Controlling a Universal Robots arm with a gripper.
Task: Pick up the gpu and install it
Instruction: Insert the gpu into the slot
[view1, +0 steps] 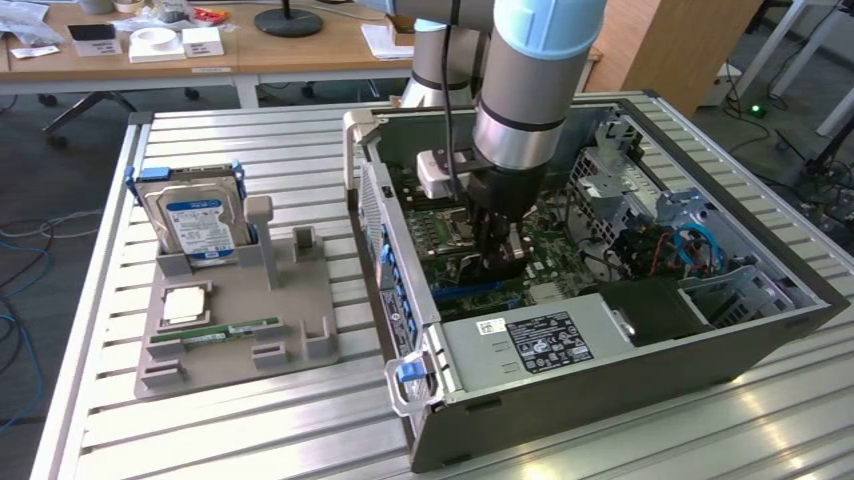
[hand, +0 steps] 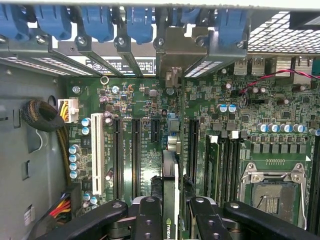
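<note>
The arm reaches down into the open computer case (view1: 627, 330) at the centre of the exterior view, and its gripper (view1: 497, 250) sits low over the green motherboard (view1: 441, 225), with the arm's thick grey body blocking much of the board behind it. In the wrist view the black fingers (hand: 150, 220) pinch the gpu (hand: 170, 185), a thin card seen edge-on and standing upright, its lower end cut off by the frame edge. The card stands over the motherboard among the long dark slots (hand: 136, 155); whether it is seated in one cannot be told. Blue plastic latches (hand: 97, 22) and metal slot covers line the upper part of the wrist frame, and a braided cable bundle (hand: 47, 120) curls at mid-left. On the slatted metal desk (view1: 267, 430) at the exterior view's left, a grey holder (view1: 234, 335) carries a silver hard drive (view1: 194, 220) with a blue-white label and a narrow green memory stick (view1: 214, 330).
</note>
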